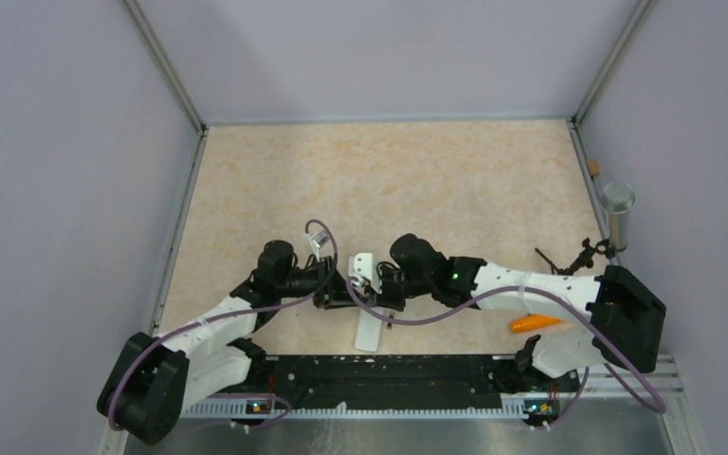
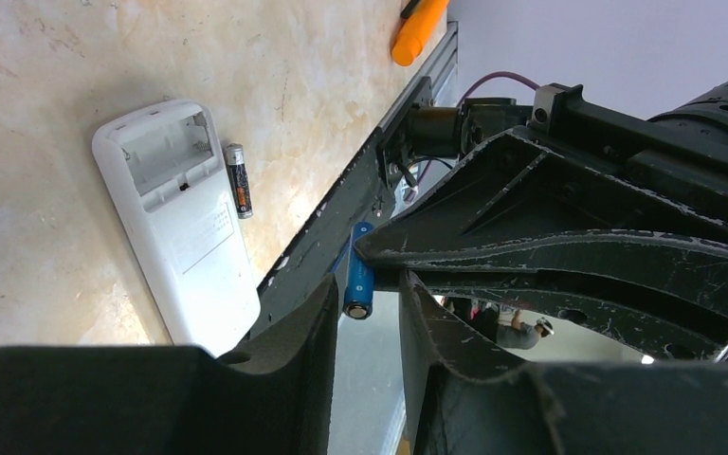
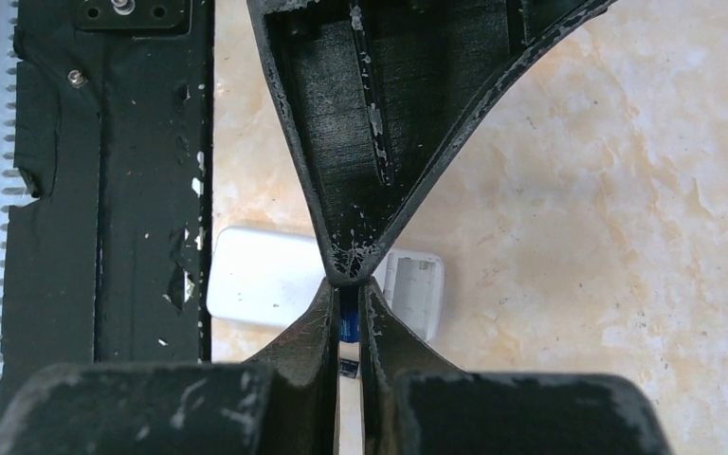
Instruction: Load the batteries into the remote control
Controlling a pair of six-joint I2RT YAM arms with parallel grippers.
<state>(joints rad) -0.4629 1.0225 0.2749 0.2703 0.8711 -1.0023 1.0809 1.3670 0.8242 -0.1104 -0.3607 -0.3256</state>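
**Left wrist.** The remote control [image 2: 185, 237] lies back-up on the table [image 2: 47, 57]. Its battery bay [image 2: 166, 150] is uncovered and empty. The dark battery [image 2: 238, 180] lies loose just beside that end.

The blue battery [image 2: 358, 280] hangs in the air at the tip of the right gripper [image 2: 368, 254]. It sits inside the gap of the left gripper [image 2: 370, 294], whose fingers stand parted wider than the cell.

This looks like a handover, and it could fail in several ways:
- If the right gripper releases before the left clamps, the cell would likely drop and roll, perhaps toward the black rail [image 2: 341, 213].
- Nothing pins the remote, so pressing a cell into the bay may skid it.
- A low finger could knock the dark battery away.

The remote's far end is cut off behind a finger. The blue cell's polarity end is hard to read.

**Right wrist.** This gripper's own fingers are squeezed onto the blue battery, and only a sliver of it shows between them. The left gripper's tip comes down to meet theirs. The fingers cover the middle of the remote, and the dark battery shows partly between them.

**Top external.** Both grippers meet above the remote, close to the arms' bases. The dark battery can be made out just right of the remote, but the blue one cannot, nor can either gripper's opening. An orange object [image 1: 535, 323] lies well apart, by the right arm.
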